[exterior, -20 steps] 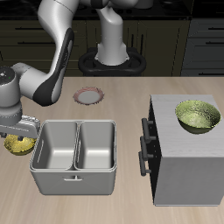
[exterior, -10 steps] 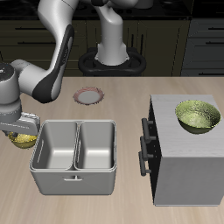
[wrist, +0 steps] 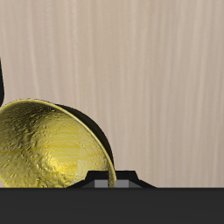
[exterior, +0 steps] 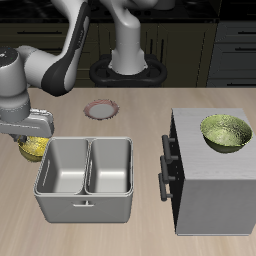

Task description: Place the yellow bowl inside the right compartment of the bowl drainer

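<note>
The yellow bowl (exterior: 33,149) is a small round vessel with a shiny, dimpled golden inside, and the wrist view shows its hammered texture and thin rim (wrist: 52,149) close against the camera, above pale wood-grain tabletop. It hangs under the gripper (exterior: 33,138), clear of the wood and just outside the bowl drainer's (exterior: 88,181) end wall, near the tabletop's side edge; its mouth seems to face upward with a slight tilt, and being round it has no long axis. The fingers appear closed on its rim, though the contact itself is hidden behind the hand. The bowl drainer is a grey metal rectangular tub with two equal deep wells, a thin middle wall and a small front handle; its long side runs parallel to the table's front edge. The left compartment (exterior: 65,168) is the well next to the bowl. Farther along stands a grey box cabinet (exterior: 212,180) with black handles, carrying a larger greenish patterned bowl (exterior: 226,132). A small pinkish ring-shaped dish (exterior: 100,109) lies farther back
</note>
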Motion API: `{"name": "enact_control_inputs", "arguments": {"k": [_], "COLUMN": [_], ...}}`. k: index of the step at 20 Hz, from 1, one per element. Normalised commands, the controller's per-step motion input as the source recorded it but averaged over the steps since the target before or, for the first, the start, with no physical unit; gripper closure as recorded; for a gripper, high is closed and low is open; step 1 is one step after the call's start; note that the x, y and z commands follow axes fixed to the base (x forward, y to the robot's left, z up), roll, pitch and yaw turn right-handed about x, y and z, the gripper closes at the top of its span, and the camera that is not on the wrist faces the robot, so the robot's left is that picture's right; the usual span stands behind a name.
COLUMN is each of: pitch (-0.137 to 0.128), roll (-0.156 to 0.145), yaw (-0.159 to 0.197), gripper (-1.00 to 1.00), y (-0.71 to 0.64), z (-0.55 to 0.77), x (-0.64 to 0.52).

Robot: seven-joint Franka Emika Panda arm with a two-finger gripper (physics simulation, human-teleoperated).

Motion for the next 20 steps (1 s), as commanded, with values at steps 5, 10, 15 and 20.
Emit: {"name": "enact_control_inputs", "arguments": {"k": [5, 10, 15, 20], "pitch": [-0.07, -0.054, -0.034, -0.053], "roll": [0.054, 0.019, -0.031, -0.055], "yaw": [0.024, 0.023, 0.007, 0.009], "gripper": [1.0, 1.0, 1.0, 1.0], "y": [0.29, 0.08, -0.04, -0.04], "z": [0.6, 0.42, 0.37, 0.54], "x": [-0.07, -0.1, -0.17, -0.33]}}
